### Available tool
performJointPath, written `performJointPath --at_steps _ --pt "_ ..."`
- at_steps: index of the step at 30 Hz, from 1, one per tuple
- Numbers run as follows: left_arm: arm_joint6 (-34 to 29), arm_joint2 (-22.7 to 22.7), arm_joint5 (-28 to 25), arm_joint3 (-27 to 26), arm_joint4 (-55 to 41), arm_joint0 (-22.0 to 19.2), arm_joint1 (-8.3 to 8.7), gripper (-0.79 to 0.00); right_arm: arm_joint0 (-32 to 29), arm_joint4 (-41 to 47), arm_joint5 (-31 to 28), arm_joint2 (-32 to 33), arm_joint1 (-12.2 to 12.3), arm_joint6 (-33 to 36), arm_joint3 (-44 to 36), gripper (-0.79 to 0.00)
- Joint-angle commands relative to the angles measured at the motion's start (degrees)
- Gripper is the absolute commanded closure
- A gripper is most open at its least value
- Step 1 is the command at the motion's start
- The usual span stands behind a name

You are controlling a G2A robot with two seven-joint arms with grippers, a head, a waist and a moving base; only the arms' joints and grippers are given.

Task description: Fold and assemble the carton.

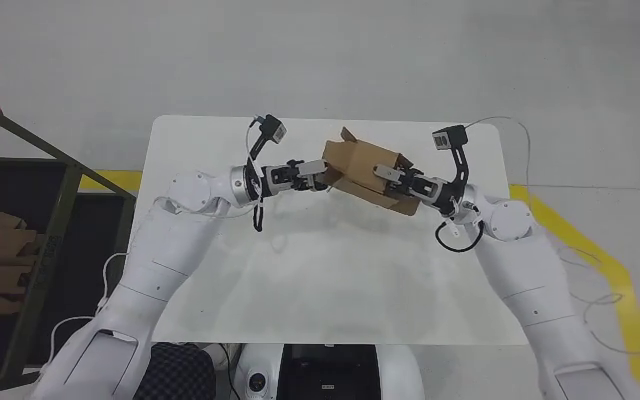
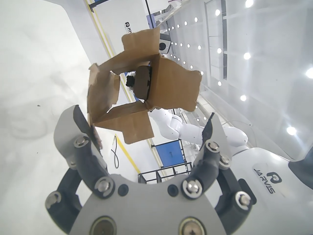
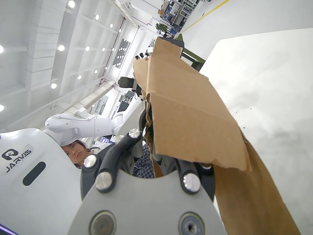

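over the far middle of the table (image 1: 300, 270), the right hand (image 1: 393, 180) is clenched on one wall of the carton (image 1: 362, 165), holding it off the table. the left hand (image 2: 145, 114) is released, fingers spread, just beside its opposite end. the carton looks opened into a tube; its end flaps remain unfolded.

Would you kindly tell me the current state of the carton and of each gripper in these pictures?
carton: opened into a tube, end flaps still unfolded, held tilted over the table.
left gripper: open, facing the carton's open end, gripping nothing.
right gripper: shut on a carton wall, one finger inside the tube.
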Motion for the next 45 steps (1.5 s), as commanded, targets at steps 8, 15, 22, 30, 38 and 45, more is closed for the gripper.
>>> performJointPath --at_steps 8,15,22,30,38,45 --pt "-0.7 0.0 -0.3 0.1 -1.7 -0.1 -0.15 -0.785 0.5 -0.2 -0.1 -1.1 -0.3 -0.1 0.6 0.0" --pt "-1.3 -0.5 -0.3 -0.1 -2.5 -0.2 -0.13 -0.785 0.5 0.1 -0.4 -1.2 -0.4 0.1 1.0 0.0" --pt "-2.2 -0.6 0.0 -0.3 -3.3 -0.2 -0.14 -0.785 0.4 0.6 -0.6 -1.4 -0.4 0.9 0.9 0.0" --pt "-2.9 -0.8 0.4 -0.3 -3.7 -0.4 -0.15 -0.785 0.4 1.3 -0.8 -1.7 -0.5 1.9 1.1 0.0" --pt "-3.4 -0.7 0.5 0.3 -3.8 -1.1 -0.24 -0.785 0.5 2.4 -1.0 -1.8 -0.5 2.9 1.5 0.0" --pt "-3.3 -1.1 0.3 0.9 -3.8 -1.5 -0.25 -0.785 0.5 2.8 -1.1 -1.8 -0.5 3.5 1.7 0.0"
